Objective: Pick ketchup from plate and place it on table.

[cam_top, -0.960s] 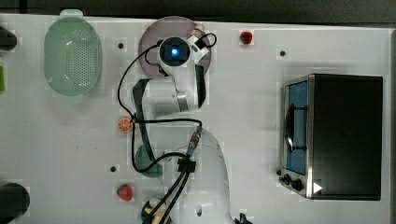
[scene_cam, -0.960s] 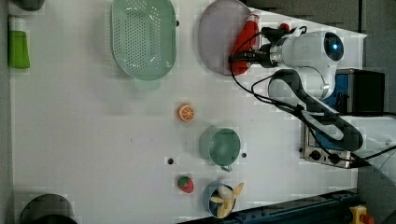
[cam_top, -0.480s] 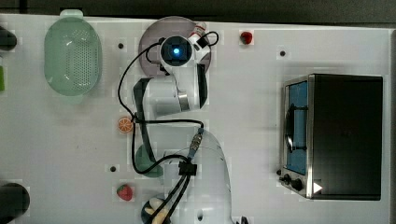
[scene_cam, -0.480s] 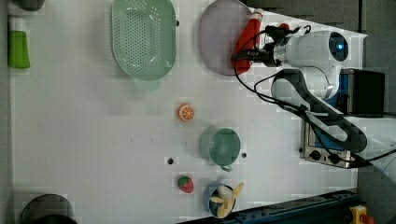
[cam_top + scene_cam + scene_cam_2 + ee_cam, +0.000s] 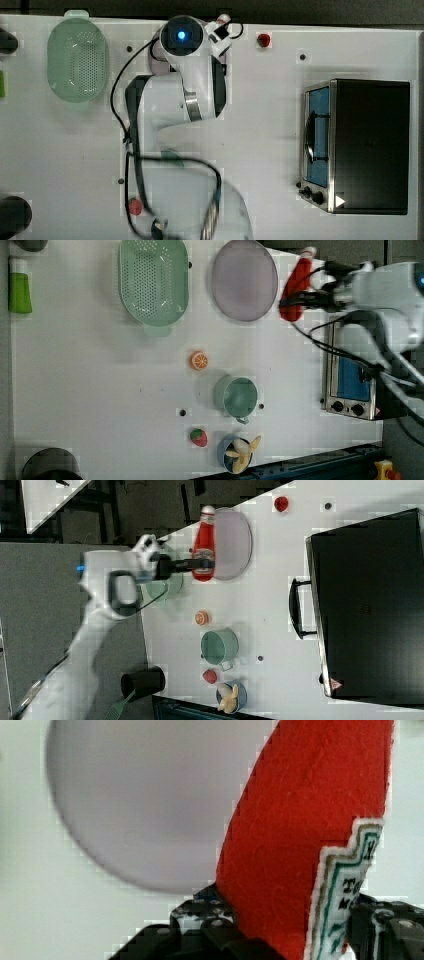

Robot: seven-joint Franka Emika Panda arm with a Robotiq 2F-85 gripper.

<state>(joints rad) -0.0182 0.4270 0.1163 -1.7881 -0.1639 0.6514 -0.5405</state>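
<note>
The ketchup (image 5: 296, 284), a red felt bottle with a white label and whitish tip, hangs lifted in my gripper (image 5: 291, 302), which is shut on its lower body. In the left view it sits just right of the pale pinkish-grey plate (image 5: 244, 286), above the white table (image 5: 100, 390). In the right view the ketchup (image 5: 202, 542) overlaps the left edge of the plate (image 5: 235, 542), with the gripper (image 5: 202, 565) clamped across it. The wrist view has the ketchup (image 5: 300, 830) close up between the dark fingers (image 5: 200, 930), and the bare plate (image 5: 150, 805) below it.
On the table are a green strainer (image 5: 153, 282), an orange slice (image 5: 199, 360), a green cup (image 5: 236, 396), a strawberry (image 5: 198, 437) and a bowl with banana (image 5: 239, 454). A toaster oven (image 5: 367, 145) stands at the top view's right, a small red round thing (image 5: 263, 39) near the plate.
The arm has risen with the ketchup in its grip. In the left view the bottle has moved right, off the plate's edge, and looks larger.
</note>
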